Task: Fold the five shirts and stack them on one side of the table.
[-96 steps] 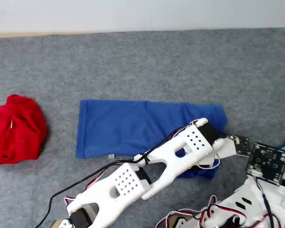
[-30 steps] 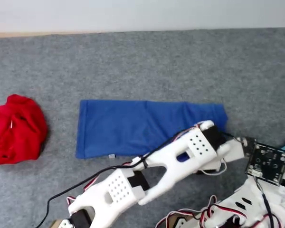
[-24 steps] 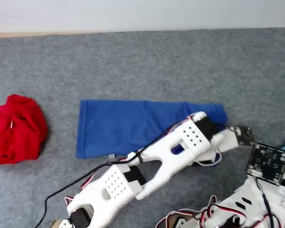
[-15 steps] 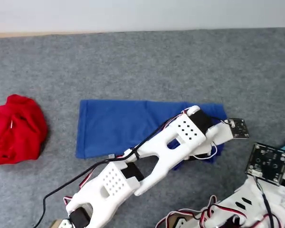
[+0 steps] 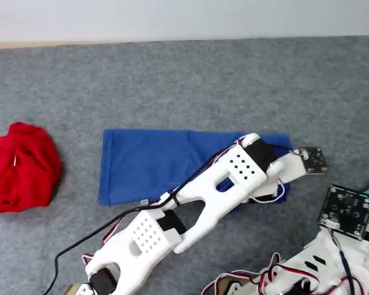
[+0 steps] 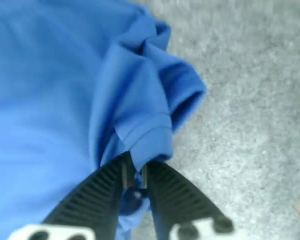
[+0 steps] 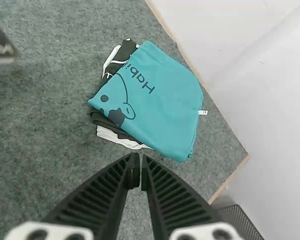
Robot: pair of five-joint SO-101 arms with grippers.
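My left jaws grip the blue shirt [image 6: 55,85] by its hem. My right jaws sit closed, empty, near the teal shirt [image 7: 157,97].

Left arm stretched out, right arm tucked back.
The left arm [image 5: 221,190] lies slantwise from the desk's near edge toward its right side, its hand [image 6: 135,167] pinched tight on a fold of the blue shirt [image 6: 140,115]. The right arm [image 5: 341,246] sits folded at the near right corner, its hand [image 7: 136,165] closed on nothing.
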